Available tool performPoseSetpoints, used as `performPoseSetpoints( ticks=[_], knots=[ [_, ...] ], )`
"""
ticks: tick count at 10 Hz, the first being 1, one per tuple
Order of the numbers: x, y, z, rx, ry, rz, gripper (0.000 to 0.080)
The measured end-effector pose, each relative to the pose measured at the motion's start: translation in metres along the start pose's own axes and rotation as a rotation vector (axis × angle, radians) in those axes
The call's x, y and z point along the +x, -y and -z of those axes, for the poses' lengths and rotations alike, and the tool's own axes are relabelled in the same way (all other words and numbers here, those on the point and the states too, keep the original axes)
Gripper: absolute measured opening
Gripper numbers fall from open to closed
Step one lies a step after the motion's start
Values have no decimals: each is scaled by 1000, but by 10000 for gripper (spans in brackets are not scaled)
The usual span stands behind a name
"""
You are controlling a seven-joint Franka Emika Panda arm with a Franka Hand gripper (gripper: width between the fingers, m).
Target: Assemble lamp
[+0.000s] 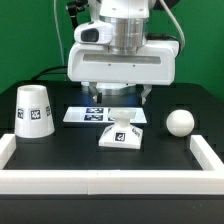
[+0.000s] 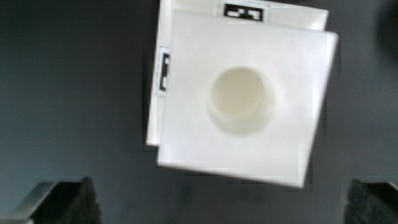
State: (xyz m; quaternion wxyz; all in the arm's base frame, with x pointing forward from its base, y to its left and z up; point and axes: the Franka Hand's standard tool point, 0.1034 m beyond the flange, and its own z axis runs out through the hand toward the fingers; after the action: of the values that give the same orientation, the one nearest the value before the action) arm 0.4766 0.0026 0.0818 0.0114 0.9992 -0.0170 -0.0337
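**Lamp parts, as laid out, all placed from the lamp base.**

1. Flat square white plastic lamp base [image 1: 122, 139] [image 2: 267, 150] with a short post at its centre. It sits flat on the black table [image 1: 70, 150], post up, with a black-and-white square tag on the side facing the exterior view. From the wrist view it is seen from overhead, and the post shows as a pale oval.
2. Two-finger gripper [image 1: 118, 95] [image 2: 222, 190] on the white arm [image 1: 120, 40]. It hangs directly above the lamp base and clear of it. The dark fingers [image 2: 63, 200] are spread wide, one out past each side of the base. They hold nothing.
3. White ball-shaped plastic bulb [image 1: 180, 122]. It rests on the table to the exterior view's right of the lamp base, well apart from it.
4. White tapered cup-like plastic shade [image 1: 35, 110]. It stands on end to the exterior view's left of the lamp base, well apart, with a square tag on its wall. I cannot tell which end is up.
5. Marker board [image 1: 90, 115]. It lies flat behind the lamp base, near it and offset toward the exterior view's left. Whether the two touch is unclear.
6. Low white rail [image 1: 110, 180]. It runs along the table edge on the near side of the lamp base, apart from it.
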Motion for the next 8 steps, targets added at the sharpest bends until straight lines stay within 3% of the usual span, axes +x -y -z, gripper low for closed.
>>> performPoseSetpoints(
  ticks=[3, 7, 8],
  knots=[
    [-10, 2, -10, 27, -33, -12, 700],
    [-9, 4, -11, 28, -36, -6, 700],
    [-11, 6, -17, 31, -37, -9, 700]
  ],
)
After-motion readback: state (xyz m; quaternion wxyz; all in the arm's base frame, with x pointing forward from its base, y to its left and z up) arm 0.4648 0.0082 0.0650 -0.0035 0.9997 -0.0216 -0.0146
